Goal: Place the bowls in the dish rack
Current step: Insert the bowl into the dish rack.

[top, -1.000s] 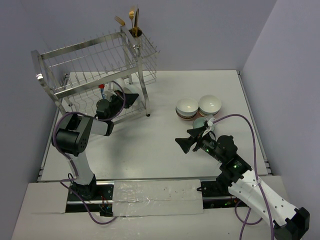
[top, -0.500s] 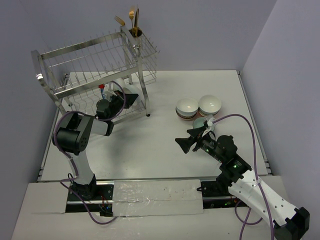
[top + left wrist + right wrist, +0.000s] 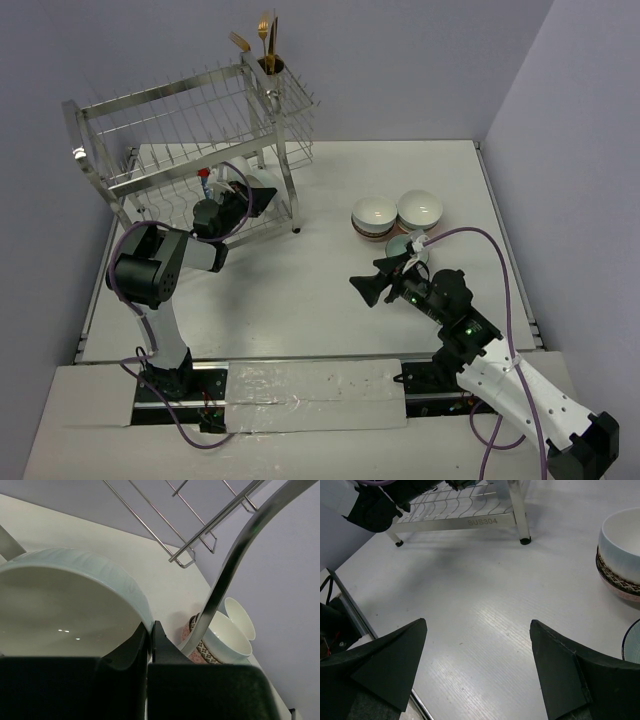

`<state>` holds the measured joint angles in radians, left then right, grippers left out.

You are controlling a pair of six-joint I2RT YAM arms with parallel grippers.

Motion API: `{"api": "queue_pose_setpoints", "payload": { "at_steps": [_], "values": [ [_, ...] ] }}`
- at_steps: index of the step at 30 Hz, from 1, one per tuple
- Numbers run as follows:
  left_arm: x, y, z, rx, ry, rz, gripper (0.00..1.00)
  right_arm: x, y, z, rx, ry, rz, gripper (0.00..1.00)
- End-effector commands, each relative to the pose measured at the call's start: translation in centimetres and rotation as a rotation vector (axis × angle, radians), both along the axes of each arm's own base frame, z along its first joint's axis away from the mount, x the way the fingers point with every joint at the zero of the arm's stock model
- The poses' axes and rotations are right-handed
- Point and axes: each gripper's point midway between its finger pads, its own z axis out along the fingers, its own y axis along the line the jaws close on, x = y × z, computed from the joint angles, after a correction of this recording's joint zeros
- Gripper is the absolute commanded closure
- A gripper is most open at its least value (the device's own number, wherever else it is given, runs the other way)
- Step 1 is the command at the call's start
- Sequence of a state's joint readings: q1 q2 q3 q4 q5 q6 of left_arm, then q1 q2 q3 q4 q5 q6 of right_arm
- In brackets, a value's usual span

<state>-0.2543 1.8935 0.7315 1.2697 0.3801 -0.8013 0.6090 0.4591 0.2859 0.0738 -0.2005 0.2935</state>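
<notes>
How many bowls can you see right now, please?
4: one bowl in the left gripper at the dish rack, two white atop stacks, one teal beside them; others underneath partly hidden.

Left claw [image 3: 255,198] in dish rack [image 3: 180,110], on white bowl [image 3: 264,181] — right claw [image 3: 372,277] spread over table [image 3: 300,300].

"SUS304" is stamped on the dish rack [image 3: 482,522], along its bottom bar.

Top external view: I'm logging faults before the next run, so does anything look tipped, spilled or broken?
Nothing stands out. The dish rack stands square on its legs, the stacked bowls on the table sit upright, and the bowl pinched in the left claw looks whole. No spill shows.
</notes>
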Motion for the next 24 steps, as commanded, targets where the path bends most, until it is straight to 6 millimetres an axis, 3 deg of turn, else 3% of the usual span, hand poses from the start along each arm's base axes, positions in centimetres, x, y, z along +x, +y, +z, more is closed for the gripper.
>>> {"api": "queue_pose_setpoints", "payload": {
  "at_steps": [1, 15, 24],
  "values": [
    [-3.6, 0.4, 12.8, -0.121, -0.603, -0.012, 1.0, 0.1, 0.4, 1.8, 0.015, -0.047, 0.014, 0.09],
    [-2.7, -0.4, 14.3, -0.088, -0.691, -0.019, 1.0, 0.5, 0.1, 1.4, -0.007, -0.041, -0.007, 0.09],
    [-3.0, -0.9, 12.2, -0.064, -0.65, -0.025, 1.0, 0.9, 0.2, 0.7, -0.026, -0.022, -0.014, 0.09]
  ]
}}
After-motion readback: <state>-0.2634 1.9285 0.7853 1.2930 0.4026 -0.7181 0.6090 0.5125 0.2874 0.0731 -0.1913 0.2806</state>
